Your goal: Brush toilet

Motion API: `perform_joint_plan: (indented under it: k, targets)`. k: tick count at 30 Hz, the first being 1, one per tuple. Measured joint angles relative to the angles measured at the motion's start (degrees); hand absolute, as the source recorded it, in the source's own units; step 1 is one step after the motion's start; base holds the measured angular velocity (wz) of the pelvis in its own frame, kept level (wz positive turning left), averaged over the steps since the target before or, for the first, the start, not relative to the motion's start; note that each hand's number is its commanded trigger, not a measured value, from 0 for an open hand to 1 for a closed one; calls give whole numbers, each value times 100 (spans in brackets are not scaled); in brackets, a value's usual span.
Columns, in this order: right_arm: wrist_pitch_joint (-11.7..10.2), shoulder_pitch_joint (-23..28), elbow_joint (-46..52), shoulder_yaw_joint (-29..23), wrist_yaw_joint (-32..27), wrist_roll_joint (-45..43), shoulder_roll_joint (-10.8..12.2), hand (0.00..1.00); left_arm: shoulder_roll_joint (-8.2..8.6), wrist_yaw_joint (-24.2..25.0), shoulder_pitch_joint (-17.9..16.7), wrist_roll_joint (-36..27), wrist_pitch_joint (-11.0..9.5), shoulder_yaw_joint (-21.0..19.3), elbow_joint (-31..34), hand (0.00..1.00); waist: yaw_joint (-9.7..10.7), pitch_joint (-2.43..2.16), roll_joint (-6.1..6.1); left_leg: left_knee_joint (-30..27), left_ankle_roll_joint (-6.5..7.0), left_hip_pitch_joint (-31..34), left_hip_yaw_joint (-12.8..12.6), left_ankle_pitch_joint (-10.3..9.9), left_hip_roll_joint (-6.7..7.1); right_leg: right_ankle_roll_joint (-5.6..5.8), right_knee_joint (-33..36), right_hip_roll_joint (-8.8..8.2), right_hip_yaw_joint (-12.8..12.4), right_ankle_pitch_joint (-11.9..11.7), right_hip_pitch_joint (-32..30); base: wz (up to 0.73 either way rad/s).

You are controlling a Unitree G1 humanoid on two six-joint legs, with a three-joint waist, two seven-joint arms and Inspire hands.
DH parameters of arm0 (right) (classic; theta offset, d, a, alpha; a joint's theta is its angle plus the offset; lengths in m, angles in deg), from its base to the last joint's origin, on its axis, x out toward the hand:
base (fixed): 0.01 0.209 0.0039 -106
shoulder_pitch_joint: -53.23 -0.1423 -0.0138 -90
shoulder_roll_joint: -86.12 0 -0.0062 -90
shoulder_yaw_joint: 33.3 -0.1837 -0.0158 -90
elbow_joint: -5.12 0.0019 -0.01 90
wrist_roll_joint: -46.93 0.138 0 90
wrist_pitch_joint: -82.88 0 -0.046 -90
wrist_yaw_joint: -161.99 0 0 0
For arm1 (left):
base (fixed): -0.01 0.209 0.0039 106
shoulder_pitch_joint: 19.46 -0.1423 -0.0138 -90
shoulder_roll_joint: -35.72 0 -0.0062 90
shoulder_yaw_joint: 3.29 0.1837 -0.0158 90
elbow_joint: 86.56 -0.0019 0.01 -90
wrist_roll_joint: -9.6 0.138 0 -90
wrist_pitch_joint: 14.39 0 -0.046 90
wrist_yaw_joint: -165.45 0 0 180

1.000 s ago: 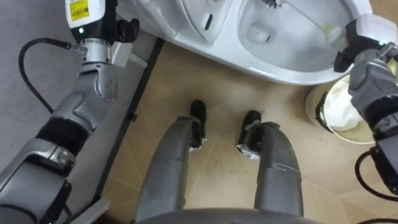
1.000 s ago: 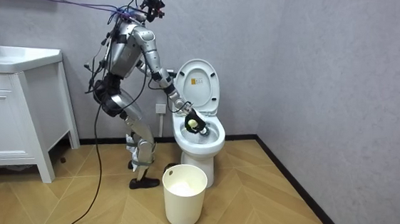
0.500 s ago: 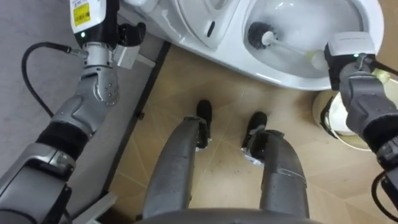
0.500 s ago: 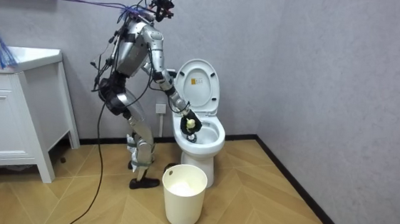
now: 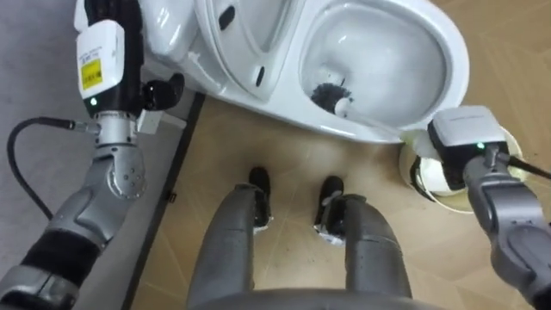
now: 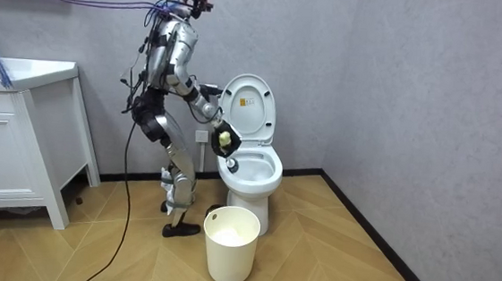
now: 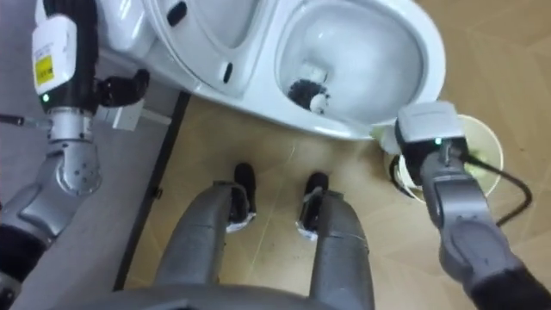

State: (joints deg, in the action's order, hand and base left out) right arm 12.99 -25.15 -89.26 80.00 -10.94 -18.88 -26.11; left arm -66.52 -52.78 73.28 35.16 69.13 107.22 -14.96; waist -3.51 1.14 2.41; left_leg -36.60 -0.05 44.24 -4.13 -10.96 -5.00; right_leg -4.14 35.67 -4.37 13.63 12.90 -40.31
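Robot stands on the wood floor [image 5: 288,159] at the side of the toilet [image 6: 250,172], feet close to its base, in the room view between the white cabinet [image 6: 12,153] and the toilet. Lid [image 5: 237,39] is up, on the left in the eye views, with the open bowl [image 5: 456,65] to its right. Toilet brush [image 5: 330,95] is inside the bowl: dark bristle head low and left in the bowl, against the inner wall near the rim on the robot's side, white neck just behind it. The thin handle runs from there over the near rim toward the right wrist. Right robot hand [image 6: 224,141]: in the eye views the white wrist housing covers the fingers, so the grip can't be read there. In the room view the dark hand sits just above the bowl's rim on the room view's left, closed round a yellow-green bit of the brush handle, so it is grasping the toilet brush. Right arm is stretched forward and down from the shoulder to the bowl. Round white bin [image 6: 229,242] stands on the floor in front of the toilet, close to its base but apart from it. In the eye views it shows at the robot's right, partly behind the right forearm, light liner inside. Grey wall [image 6: 416,100] behind and beside the toilet, with a dark skirting strip [image 5: 176,159] along its foot at the robot's left.
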Motion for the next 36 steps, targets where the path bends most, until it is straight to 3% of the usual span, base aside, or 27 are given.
perform_joint_plan:
  k: [3,8,10,12,15,20,23,25,27,31,33,36]
  targets:
    - [-137,421,-299,-254,-189,-9,-210,100,0,137,-19,19,2,-86,-122,0,2,12,-111,51,32,-311,87,-43,105,66,-4,-88,84,110,352,26]
    - [-279,611,-1474,-323,-705,29,-126,100,112,439,-170,93,-3,-207,-380,0,-68,30,-299,256,79,-1074,90,-186,209,204,-122,-162,110,272,1098,15]
    - [-400,599,-1929,-318,-872,35,97,100,326,587,-178,90,-16,-211,-562,0,-67,51,-419,471,90,-1481,103,-194,302,263,-289,-203,147,312,1504,11]
    - [-428,530,-2253,-309,-954,58,389,100,447,668,-178,105,-11,-230,-715,0,-61,31,-457,610,83,-1731,122,-199,353,285,-438,-187,157,328,1769,10]
    - [-454,410,-2784,-321,-1077,106,874,100,582,742,-290,164,-3,-265,-936,0,-43,17,-532,735,53,-2016,149,-253,313,300,-736,-110,226,311,2156,3]
    - [-650,339,-3367,-479,-1081,539,1123,100,761,788,-770,221,17,-429,-906,0,-22,-41,-459,1059,44,-2538,130,-310,361,356,-1044,-108,225,333,2651,0]
    - [-807,334,-3741,-652,-1063,700,1400,100,824,906,-1106,271,23,-635,-830,0,-16,-56,-443,1338,17,-2990,100,-292,375,368,-1332,-79,221,332,3060,-4]
    - [-844,375,-3844,-661,-1017,861,1563,100,887,904,-1327,269,27,-722,-818,0,-16,-65,-453,1500,-11,-3242,102,-275,381,373,-1529,-45,208,328,3309,-3]
    - [-933,415,-4023,-661,-983,1143,1778,100,946,903,-1647,271,47,-876,-740,0,-32,-104,-485,1635,-16,-3565,129,-271,386,377,-1740,0,171,323,3639,-13]
    - [-1012,426,-4470,-735,-962,1537,1989,100,1047,865,-2022,254,64,-1051,-665,0,-25,-142,-503,1859,-16,-4020,174,-271,390,384,-1991,46,151,316,4082,-11]
    - [-1068,461,-4724,-895,-944,1913,2137,100,1275,842,-2153,133,56,-1235,-606,0,-18,-146,-497,2006,-16,-4272,259,-271,387,386,-2168,87,156,294,4348,0]
    - [-1169,518,-4943,-955,-944,2333,2258,100,1450,846,-2332,-305,-81,-1369,-597,0,-37,-144,-491,2184,-24,-4536,329,-266,375,381,-2351,145,97,258,4653,-4]
